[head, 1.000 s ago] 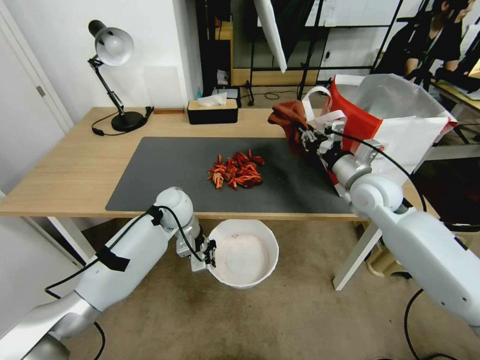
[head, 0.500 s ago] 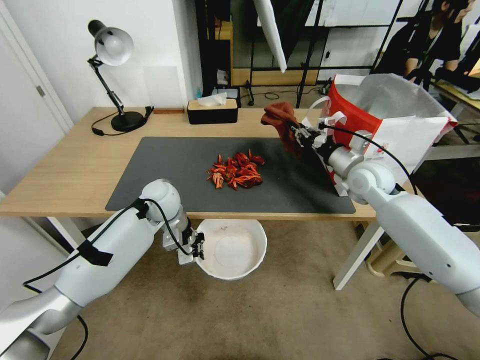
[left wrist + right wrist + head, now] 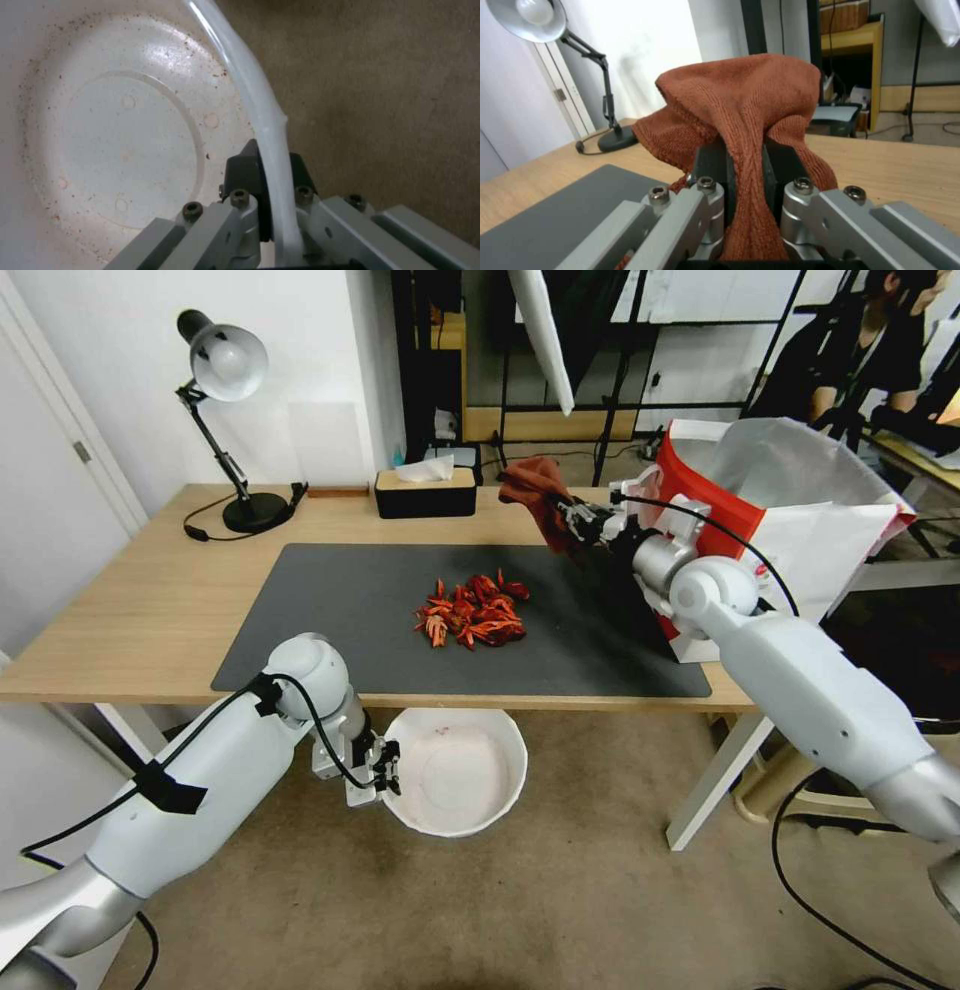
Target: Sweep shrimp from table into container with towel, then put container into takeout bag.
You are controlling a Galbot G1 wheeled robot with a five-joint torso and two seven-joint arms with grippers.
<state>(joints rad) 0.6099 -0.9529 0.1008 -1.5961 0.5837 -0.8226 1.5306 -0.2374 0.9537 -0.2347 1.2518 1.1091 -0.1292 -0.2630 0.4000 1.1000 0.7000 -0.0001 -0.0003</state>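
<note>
**Towel raised over desk, bowl held below its front edge**

From my remote station I see the long light wooden desk (image 3: 130, 610) with white legs, a large dark grey rectangular mat (image 3: 350, 610) covering its middle. A heap of small bright red-orange shrimp (image 3: 472, 612) lies on the mat, near its centre. A black desk lamp with a silver shade (image 3: 222, 420) and a black tissue box with a wooden lid (image 3: 424, 492) stand along the far edge, by the white wall. The boxy red-and-white paper takeout bag (image 3: 800, 520) with white loop handles stands open at the desk's right end.

My right end effector (image 3: 572, 522) hangs above the mat's far right part, clamped on the small rust-red soft towel (image 3: 532, 492), which bunches above its fingers, clear of the shrimp.

Below the desk's front edge, over tan carpet (image 3: 560, 910), my left end effector (image 3: 382, 767) pinches the rolled rim of the large round white plastic bowl (image 3: 455, 772). Bare mat lies on both sides of the heap.
</note>
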